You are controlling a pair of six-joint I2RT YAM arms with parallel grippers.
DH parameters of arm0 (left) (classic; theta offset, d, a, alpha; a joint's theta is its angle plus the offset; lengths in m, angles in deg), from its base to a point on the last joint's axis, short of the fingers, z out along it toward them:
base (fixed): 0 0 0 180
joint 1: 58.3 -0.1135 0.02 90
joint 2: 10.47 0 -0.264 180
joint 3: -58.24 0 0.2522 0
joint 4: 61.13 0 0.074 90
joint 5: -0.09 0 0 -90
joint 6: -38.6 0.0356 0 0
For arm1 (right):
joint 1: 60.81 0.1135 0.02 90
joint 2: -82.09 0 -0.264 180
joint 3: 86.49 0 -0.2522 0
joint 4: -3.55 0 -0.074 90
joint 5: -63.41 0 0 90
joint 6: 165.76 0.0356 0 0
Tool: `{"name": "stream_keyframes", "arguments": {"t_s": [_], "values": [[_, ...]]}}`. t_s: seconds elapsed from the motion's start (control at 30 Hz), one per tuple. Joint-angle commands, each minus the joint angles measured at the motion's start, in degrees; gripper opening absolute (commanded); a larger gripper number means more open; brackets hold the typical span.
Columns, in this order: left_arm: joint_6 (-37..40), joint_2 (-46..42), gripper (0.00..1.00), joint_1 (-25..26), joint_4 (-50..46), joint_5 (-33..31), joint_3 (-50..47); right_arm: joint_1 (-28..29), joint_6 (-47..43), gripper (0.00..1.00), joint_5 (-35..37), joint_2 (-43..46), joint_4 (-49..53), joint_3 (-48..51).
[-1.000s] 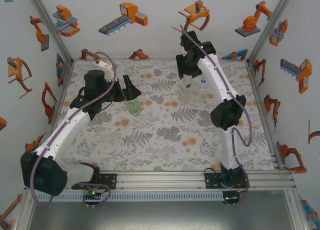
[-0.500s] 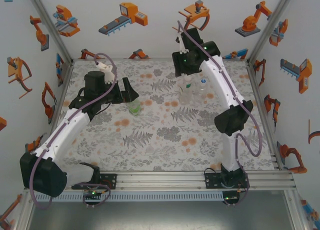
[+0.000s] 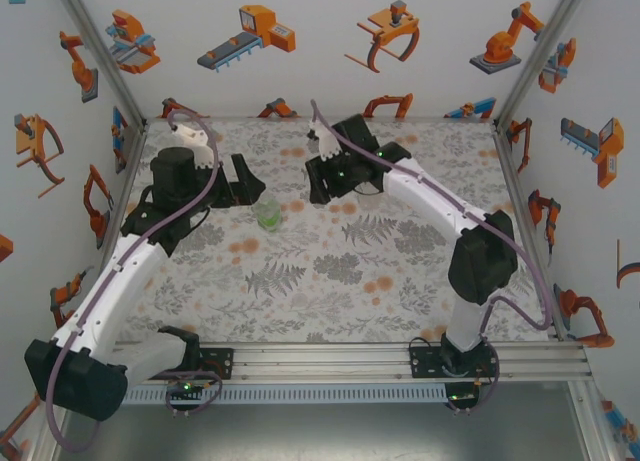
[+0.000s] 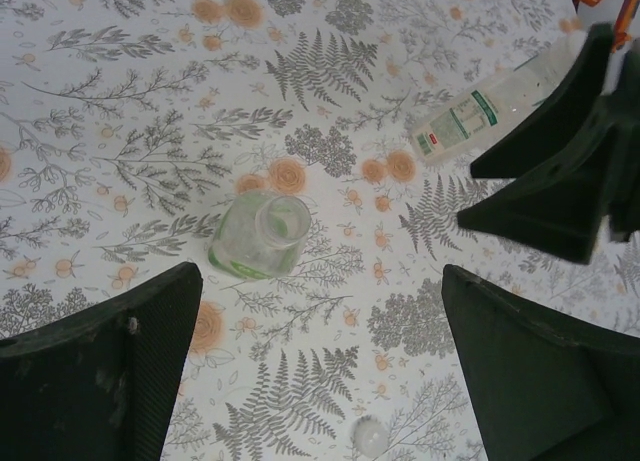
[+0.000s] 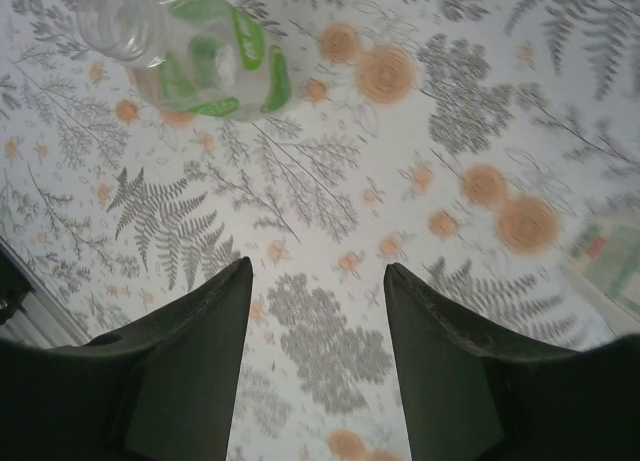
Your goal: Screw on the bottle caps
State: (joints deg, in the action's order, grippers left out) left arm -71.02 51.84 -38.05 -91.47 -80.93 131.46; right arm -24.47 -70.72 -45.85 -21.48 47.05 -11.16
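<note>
Standing before left tool [image 4: 320, 277], green bottle [image 4: 262, 236]

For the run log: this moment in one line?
left pincer open, empty | right pincer open, empty | green bottle upright, uncapped | loose cap on table

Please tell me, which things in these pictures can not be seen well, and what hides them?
- labelled bottle: left wrist view, far end hidden behind the right gripper; right wrist view, blurred and cut by the right edge.
- cap: left wrist view, too small to tell its top from its underside.
</note>
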Motion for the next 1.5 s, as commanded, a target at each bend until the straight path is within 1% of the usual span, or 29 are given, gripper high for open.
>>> {"name": "stream_keyframes", "arguments": {"t_s": [0.0,0.1,0.2,0.27,0.4,0.47,0.5,0.57,0.73,0.87,1.07,1.2,1.47], "values": [[1.7,-2.1,0.97,-0.3,-2.4,-0.2,-0.5,1.5,-0.7,0.53,-6.8,4.7,-23.7,10.1],[1.9,-3.9,0.97,-0.3,-3.9,-1.5,-0.8,3.8,-0.8,0.55,-6.6,5.7,-37.1,18.3],[1.2,-5.8,0.97,-0.3,-4.5,-2.1,-1.7,6.6,-2.5,0.57,-5.4,5.2,-45.5,23.2],[0.6,-7.1,0.97,-0.4,-4.9,-2.2,-2.3,8.0,-2.1,0.59,-3.4,4.5,-51.4,25.9],[0.0,-9.4,0.97,-0.3,-6.7,-3.0,-3.1,10.4,-0.5,0.69,0.7,1.9,-64.4,30.1],[0.1,-10.5,0.97,-0.4,-7.8,-3.6,-3.4,11.0,0.6,0.73,2.3,0.1,-67.5,29.7],[0.1,-11.2,0.97,-0.3,-8.4,-4.0,-3.4,11.2,1.1,0.77,3.4,-0.8,-68.4,29.3],[0.3,-12.6,0.97,-0.4,-9.7,-4.9,-3.6,11.6,1.2,0.79,5.0,-2.4,-69.8,28.3],[1.0,-15.8,0.97,-0.4,-11.6,-7.0,-4.0,11.7,1.9,0.8,6.3,-7.7,-71.9,24.1],[1.2,-17.1,0.97,-0.3,-12.5,-6.8,-3.8,11.7,2.7,0.8,7.0,-11.9,-73.0,20.4],[2.1,-17.3,0.97,-0.3,-15.2,-6.9,-2.5,11.6,5.1,0.76,4.1,-17.2,-74.3,15.8],[2.0,-17.7,0.97,-0.3,-16.1,-7.4,-1.9,11.7,5.6,0.74,4.1,-19.2,-76.0,15.2],[0.4,-19.4,0.97,-0.3,-17.9,-7.0,-2.2,11.6,5.3,0.66,3.7,-21.3,-77.7,16.1]]}}
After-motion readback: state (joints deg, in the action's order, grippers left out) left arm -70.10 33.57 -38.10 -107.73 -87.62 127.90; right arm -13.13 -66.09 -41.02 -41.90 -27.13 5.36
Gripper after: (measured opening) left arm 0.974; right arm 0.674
